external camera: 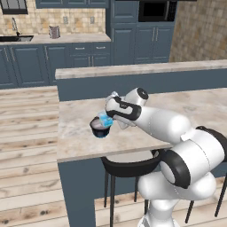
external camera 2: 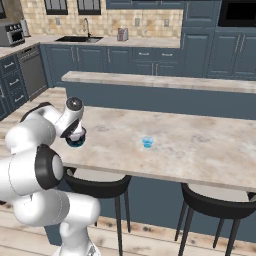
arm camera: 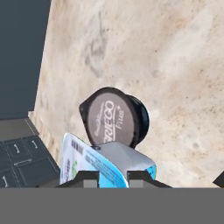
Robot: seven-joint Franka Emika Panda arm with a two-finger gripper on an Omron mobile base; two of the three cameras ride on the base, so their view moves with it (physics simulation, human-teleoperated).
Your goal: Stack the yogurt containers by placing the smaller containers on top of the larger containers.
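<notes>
You can't judge the gripper [arm camera: 112, 176] jaws: the hand view's lower edge cuts the fingertips [arm camera: 90, 176] and the light-blue cup [arm camera: 103, 165] beside the dark tub [arm camera: 114, 122]. From the right base, the arm hides only the upper part of that tub. The tiny cup [external camera 2: 147, 142], well apart from the tub, is too small to read.

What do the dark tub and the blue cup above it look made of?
Dark tub: probably plastic, with smooth black walls and a matte grey printed lid that could be foil. Blue cup: seemingly thin plastic, light blue with printed label marks and a barcode.
</notes>
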